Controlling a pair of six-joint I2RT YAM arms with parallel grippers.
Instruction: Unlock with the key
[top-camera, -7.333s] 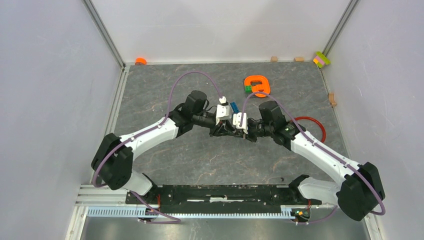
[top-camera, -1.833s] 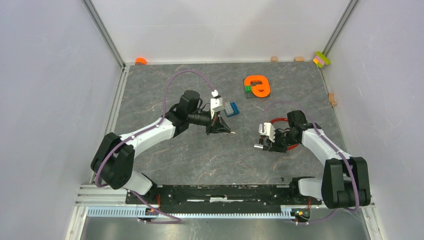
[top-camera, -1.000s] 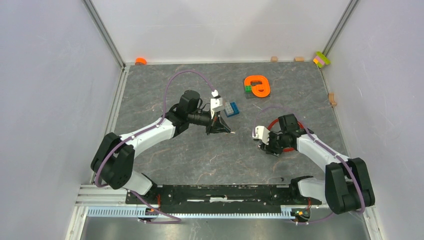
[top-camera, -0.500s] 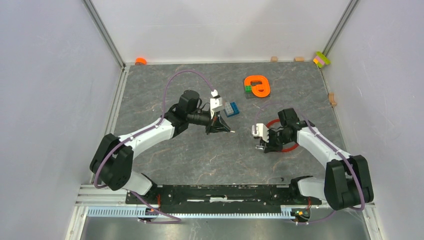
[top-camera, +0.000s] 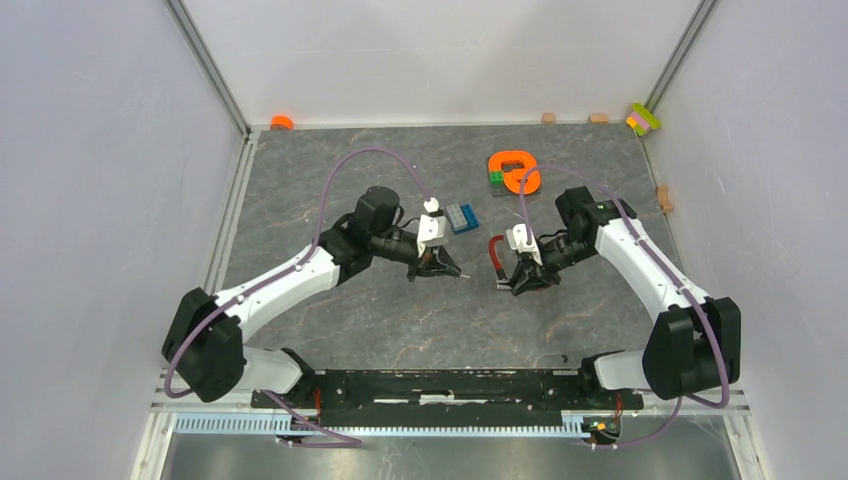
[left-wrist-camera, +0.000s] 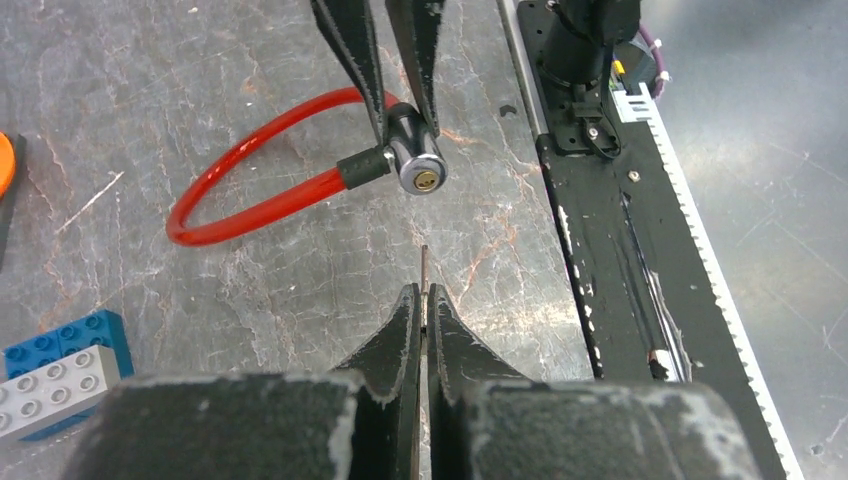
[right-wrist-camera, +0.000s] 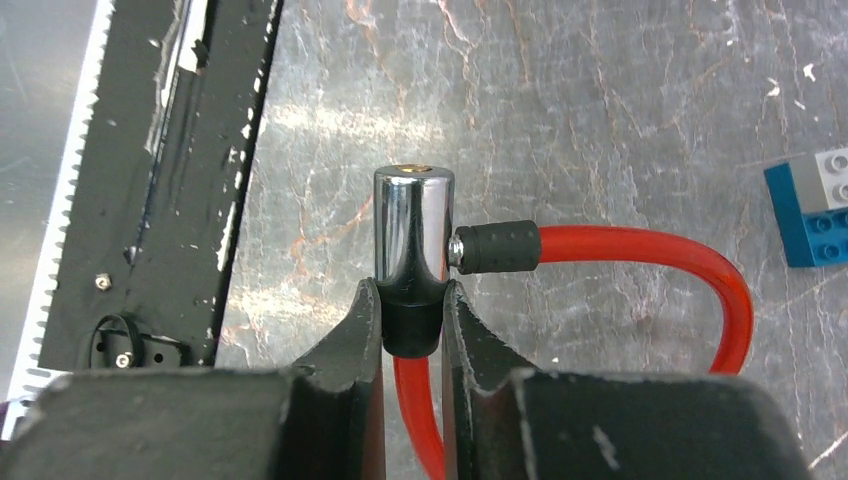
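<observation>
The chrome lock barrel (right-wrist-camera: 413, 225) is held at its black base by the right gripper (top-camera: 508, 283), whose jaws pinch it from either side. The keyhole face of the barrel points toward the left gripper (left-wrist-camera: 423, 295). That gripper's jaws are pressed together on the key (left-wrist-camera: 423, 262), and only a thin blade shows past their tips. The blade's tip sits well short of the barrel, roughly in line with the keyhole, with a wide gap between them and no contact.

The red cable (left-wrist-camera: 250, 175) leaves the barrel's side through a black sleeve, bows away from the barrel and curls back beneath it. A blue-and-grey brick (top-camera: 461, 217) lies near the barrel on its far side, apart from both arms. An orange piece (top-camera: 515, 170) sits farther beyond the barrel, toward the back wall. On the barrel's near side, a black rail (top-camera: 440, 385) runs along the edge of the worktop (top-camera: 290, 170), well apart from the barrel, with a broad stretch of grey surface between them.
</observation>
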